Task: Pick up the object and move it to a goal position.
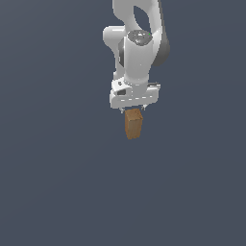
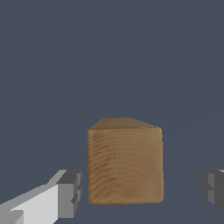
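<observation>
Below the gripper (image 1: 134,108) stands the block (image 1: 133,123), light brown wood with visible grain, upright on the dark table (image 1: 53,182). Both views show the fingers (image 2: 69,192) spread wide, one on each side of the block (image 2: 125,164), neither touching it. The white arm (image 1: 137,53) points straight down.

Wooden block (image 2: 125,164) standing between the hand's (image 2: 142,192) spread fingers (image 2: 70,194), gaps either side

Matt grained wood block (image 2: 125,164); smooth glossy white tool (image 1: 133,106).
</observation>
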Available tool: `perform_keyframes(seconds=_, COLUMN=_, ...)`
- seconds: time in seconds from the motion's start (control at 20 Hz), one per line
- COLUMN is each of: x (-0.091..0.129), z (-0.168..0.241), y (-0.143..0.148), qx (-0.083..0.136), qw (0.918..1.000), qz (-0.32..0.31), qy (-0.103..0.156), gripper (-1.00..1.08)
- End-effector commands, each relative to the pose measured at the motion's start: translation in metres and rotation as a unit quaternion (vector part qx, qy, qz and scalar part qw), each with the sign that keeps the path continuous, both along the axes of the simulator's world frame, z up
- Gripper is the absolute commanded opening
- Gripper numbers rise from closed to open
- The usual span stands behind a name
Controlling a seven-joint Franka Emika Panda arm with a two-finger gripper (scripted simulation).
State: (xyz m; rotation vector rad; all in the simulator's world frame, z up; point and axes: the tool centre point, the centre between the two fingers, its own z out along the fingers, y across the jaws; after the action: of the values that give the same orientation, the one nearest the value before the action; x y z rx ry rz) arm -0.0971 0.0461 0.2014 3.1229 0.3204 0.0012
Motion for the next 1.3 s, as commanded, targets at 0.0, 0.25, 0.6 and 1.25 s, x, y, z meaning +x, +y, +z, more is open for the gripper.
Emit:
perform_keyframes(seconds=0.0, x=-0.003, z=-0.006, y=0.005, qx=0.001, qw=1.0000, qz=0.007, qy=0.000, gripper=1.00)
perform_keyframes(seconds=0.25, x=-0.004, z=-0.008, y=0.006, qx=0.001, qw=1.0000, qz=0.008, qy=0.001, gripper=1.00)
perform_keyframes(seconds=0.6, x=-0.005, z=-0.026, y=0.006, qx=0.001, qw=1.0000, qz=0.008, qy=0.001, gripper=1.00)
perform_keyframes(seconds=1.25, x=-0.005, z=-0.059, y=0.007, qx=0.001, qw=1.0000, qz=0.009, qy=0.000, gripper=-1.00)
